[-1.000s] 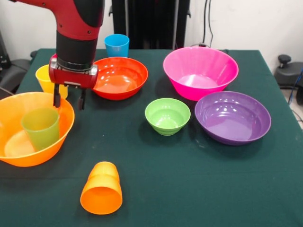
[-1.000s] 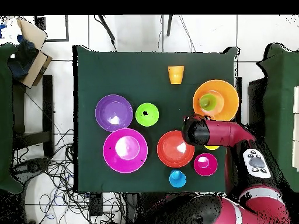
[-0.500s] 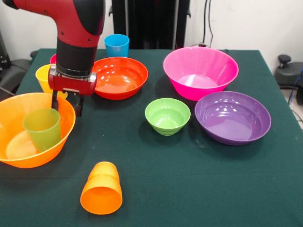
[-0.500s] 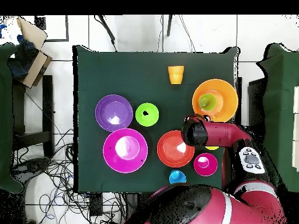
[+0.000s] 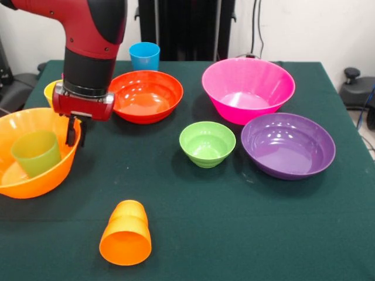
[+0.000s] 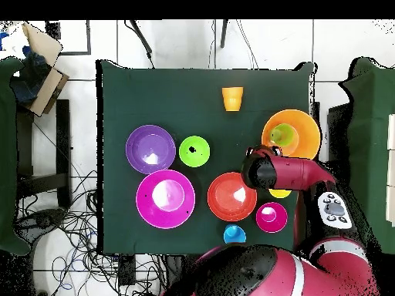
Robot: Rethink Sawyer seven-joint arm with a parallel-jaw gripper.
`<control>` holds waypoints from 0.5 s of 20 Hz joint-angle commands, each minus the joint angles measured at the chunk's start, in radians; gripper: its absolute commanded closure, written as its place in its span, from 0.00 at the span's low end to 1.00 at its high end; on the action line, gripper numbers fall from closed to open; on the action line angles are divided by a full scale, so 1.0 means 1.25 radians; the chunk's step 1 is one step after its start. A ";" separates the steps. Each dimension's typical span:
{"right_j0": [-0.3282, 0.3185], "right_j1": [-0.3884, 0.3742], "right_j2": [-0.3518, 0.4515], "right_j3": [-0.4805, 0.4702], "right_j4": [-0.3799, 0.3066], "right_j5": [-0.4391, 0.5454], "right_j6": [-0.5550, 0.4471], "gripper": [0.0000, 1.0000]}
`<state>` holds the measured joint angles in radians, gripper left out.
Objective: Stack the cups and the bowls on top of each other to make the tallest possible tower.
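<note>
- I see the gripper (image 5: 75, 136) hanging at the rim of the large orange bowl (image 5: 23, 175), on the side toward the table's middle. Its two dark fingers (image 5: 70, 133) stand close together with the bowl's rim between them, so I read it as closed on the rim.
- The large orange bowl sits at the table's left edge in the front view, with the green cup (image 5: 35, 153) upright inside it.
- The yellow cup (image 5: 51, 91) is mostly hidden behind the arm.
- The orange cup (image 5: 125, 233) lies on its side near the front edge.
- The red-orange bowl (image 5: 146, 95) and the blue cup (image 5: 144, 55) are toward the far edge.
- The pink bowl (image 5: 248, 89), purple bowl (image 5: 287, 144) and light green bowl (image 5: 207, 143) stand apart on the table (image 5: 234, 234).
- The overhead view also shows a small crimson bowl (image 6: 271, 216).
</note>
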<state>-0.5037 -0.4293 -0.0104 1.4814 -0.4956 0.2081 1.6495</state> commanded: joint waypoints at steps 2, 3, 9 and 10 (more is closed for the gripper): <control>0.040 0.009 0.080 -0.015 0.065 0.145 0.055 1.00; 0.042 0.007 0.082 -0.015 0.072 0.154 0.053 1.00; 0.087 -0.003 0.072 -0.036 0.122 0.206 0.074 1.00; 0.094 0.003 0.073 -0.042 0.134 0.210 0.084 1.00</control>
<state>-0.4610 -0.4438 -0.0098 1.4750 -0.3964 0.3224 1.6495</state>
